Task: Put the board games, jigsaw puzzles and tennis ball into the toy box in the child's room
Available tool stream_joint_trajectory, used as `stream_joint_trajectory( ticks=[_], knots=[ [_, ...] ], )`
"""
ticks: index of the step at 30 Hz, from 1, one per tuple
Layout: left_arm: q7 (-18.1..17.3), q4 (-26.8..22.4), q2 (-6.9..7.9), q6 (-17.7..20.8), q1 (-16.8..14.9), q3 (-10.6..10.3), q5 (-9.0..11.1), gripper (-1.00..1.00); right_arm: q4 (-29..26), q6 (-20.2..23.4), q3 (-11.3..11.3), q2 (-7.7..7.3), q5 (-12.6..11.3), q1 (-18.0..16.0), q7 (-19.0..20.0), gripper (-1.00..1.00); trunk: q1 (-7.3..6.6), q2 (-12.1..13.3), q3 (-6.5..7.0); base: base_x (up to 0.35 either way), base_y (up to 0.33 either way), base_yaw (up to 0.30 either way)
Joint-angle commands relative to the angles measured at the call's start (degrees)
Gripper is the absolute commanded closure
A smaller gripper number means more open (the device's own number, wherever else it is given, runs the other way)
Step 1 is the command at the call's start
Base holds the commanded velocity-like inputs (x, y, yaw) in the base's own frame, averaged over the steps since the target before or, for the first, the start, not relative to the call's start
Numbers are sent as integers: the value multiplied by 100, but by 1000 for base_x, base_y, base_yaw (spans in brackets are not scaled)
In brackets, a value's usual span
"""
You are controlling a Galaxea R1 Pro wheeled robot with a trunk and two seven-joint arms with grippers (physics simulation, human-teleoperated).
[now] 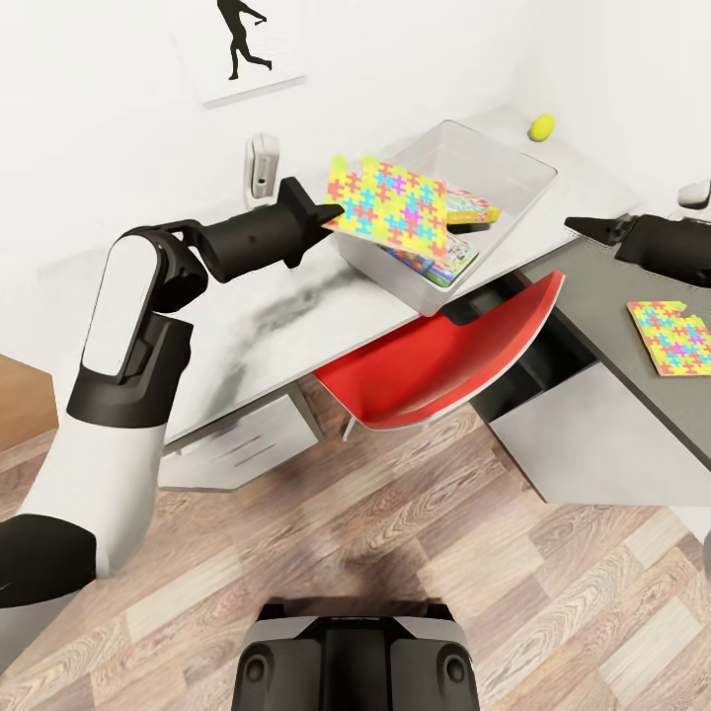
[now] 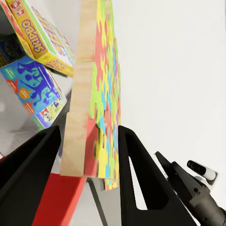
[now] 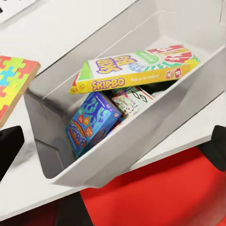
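Left arm stretched level, its claw clamping a puzzle tilted over the bin rim. Right claw over the table; grip unclear.

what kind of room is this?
Likely a child's room or study corner: an L-shaped desk with a red chair, a toy box of board games, and an athlete silhouette picture.
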Motion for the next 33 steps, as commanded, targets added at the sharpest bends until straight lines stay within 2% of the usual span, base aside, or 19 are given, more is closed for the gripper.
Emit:
stream_joint_trajectory(
  ticks=[1, 8, 9, 15, 33],
  knots=[
    [63, -2, 9, -3, -39, -3, 64, 100, -5, 23, -9, 2, 52, -39, 56, -100, 3, -9, -7, 0, 0, 0],
    [83, 8, 19, 4, -264, 4, 74, 100, -19, 23, -14, 3, 25, -264, 48, -100, 3, -9, -7, 0, 0, 0],
    [85, 9, 20, 3, -1156, 4, 75, 100, -20, 23, -14, 3, 17, -496, 47, -100, 3, -9, -7, 0, 0, 0],
    [89, 12, 27, 1, -1185, 6, 78, 100, -26, 23, -18, 4, -10, -494, 41, -100, 3, -9, -7, 25, -85, 0],
    [91, 12, 39, -11, -1162, 6, 79, 100, -134, 23, -32, 0, -51, -423, 40, -100, 3, -9, -7, 76, -210, 0]
  ],
)
